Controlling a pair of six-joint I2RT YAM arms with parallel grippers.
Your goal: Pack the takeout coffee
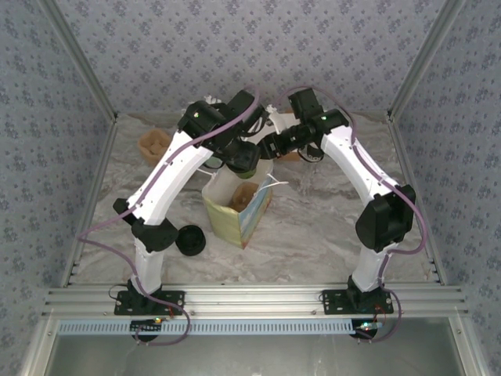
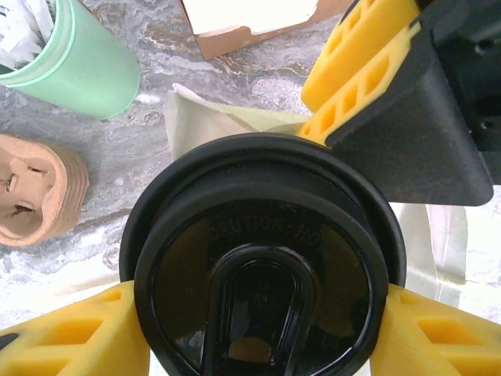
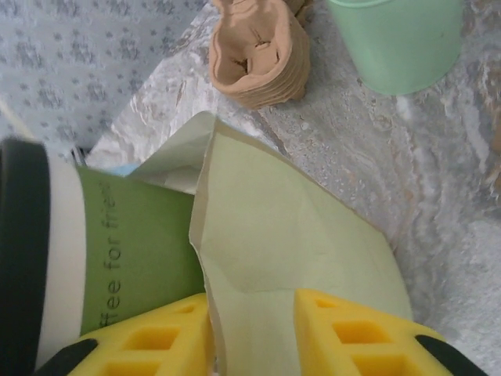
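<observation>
Top external view: the left claw (image 1: pixel 239 153) and the right claw (image 1: pixel 270 147) meet at centre frame over the open paper bag (image 1: pixel 235 213), which stands on the marbled worktop (image 1: pixel 329 227). The coffee cup (image 1: pixel 243 162) sits at the bag's upper rim, at the mouth.

Left wrist view: yellow fingers (image 2: pixel 74 341) press both sides of the cup's black lid, so the left claw is closed on the cup. Pale bag paper shows under and around it.

Right wrist view: the right claw is partly open at the bag's top edge, with the paper passing between its two fingers. The green cup wall is at left frame, its lower part hidden behind the bag's edge.

Status (judgement):
- Done: cup grasped and brought to the bag, bag mouth open.
- Left: cup not seated at the bag's bottom; it needs lowering, then the left claw must release.
- How deep the cup sits inside cannot be told.

Not part of the task: mint cup (image 3: pixel 391 39), stack of tan pulp cup carriers, black round object (image 1: pixel 190 240) at lower left on the worktop.
</observation>
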